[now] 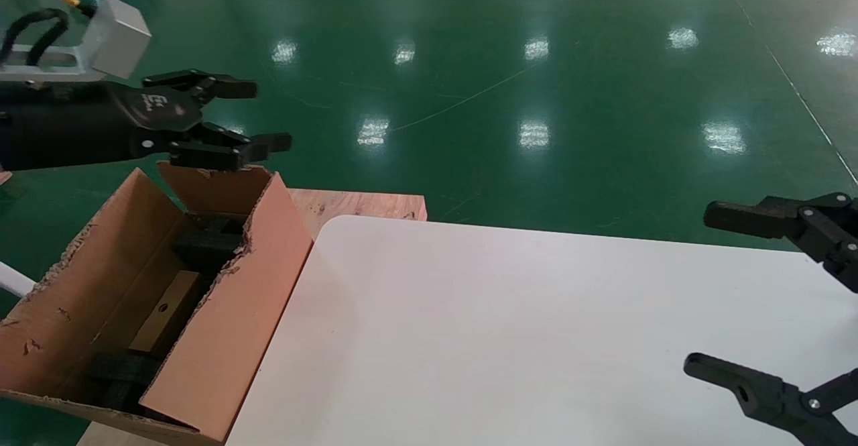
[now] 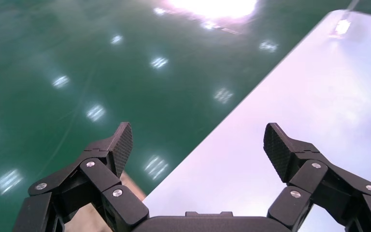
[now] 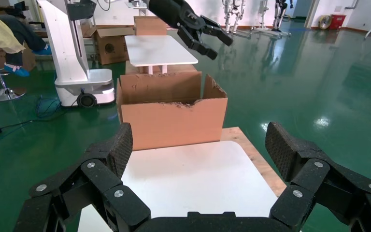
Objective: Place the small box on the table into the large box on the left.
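Observation:
The large box (image 1: 221, 325), a brown carton with ragged torn flaps, stands off the left edge of the white table (image 1: 523, 339). Inside it lies the small box (image 1: 164, 312), a tan carton with a round hole showing, between black foam pieces (image 1: 204, 245). My left gripper (image 1: 271, 115) hovers open and empty above the large box's far end. The left wrist view shows that gripper (image 2: 198, 133) over the table's edge (image 2: 319, 96). My right gripper (image 1: 697, 290) hangs open and empty over the table's right side. The right wrist view looks past my right gripper (image 3: 199, 129) at the large box (image 3: 174, 116) and left gripper (image 3: 221, 47).
A pale wooden board (image 1: 362, 203) sticks out under the table's far left corner. Green floor surrounds the table. Behind the large box, the right wrist view shows a white robot base (image 3: 77, 58), another white table (image 3: 159, 48) and more cartons (image 3: 108, 46).

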{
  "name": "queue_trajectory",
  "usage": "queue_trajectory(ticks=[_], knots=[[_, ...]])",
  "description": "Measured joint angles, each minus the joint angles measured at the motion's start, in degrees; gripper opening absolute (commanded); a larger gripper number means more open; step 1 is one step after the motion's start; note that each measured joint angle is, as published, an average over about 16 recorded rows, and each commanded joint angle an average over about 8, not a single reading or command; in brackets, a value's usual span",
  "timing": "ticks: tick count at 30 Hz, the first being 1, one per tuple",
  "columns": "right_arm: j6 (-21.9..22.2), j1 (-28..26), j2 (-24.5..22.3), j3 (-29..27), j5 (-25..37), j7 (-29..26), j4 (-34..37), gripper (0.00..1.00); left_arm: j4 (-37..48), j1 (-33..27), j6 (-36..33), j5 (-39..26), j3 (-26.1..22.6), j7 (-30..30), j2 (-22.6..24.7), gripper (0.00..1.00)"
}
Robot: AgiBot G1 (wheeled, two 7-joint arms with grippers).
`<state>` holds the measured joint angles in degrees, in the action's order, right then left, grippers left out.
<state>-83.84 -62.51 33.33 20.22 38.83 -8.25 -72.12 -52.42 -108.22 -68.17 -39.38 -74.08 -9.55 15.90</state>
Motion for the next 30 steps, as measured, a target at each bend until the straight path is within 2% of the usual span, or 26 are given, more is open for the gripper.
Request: queue_trajectory(ticks=[30], knots=[[0.0,0.0,0.0,0.0,0.0,0.0,0.0,1.0,-13.2,29.0,-10.9,-1.5,36.1,-0.7,11.9,1.0]])
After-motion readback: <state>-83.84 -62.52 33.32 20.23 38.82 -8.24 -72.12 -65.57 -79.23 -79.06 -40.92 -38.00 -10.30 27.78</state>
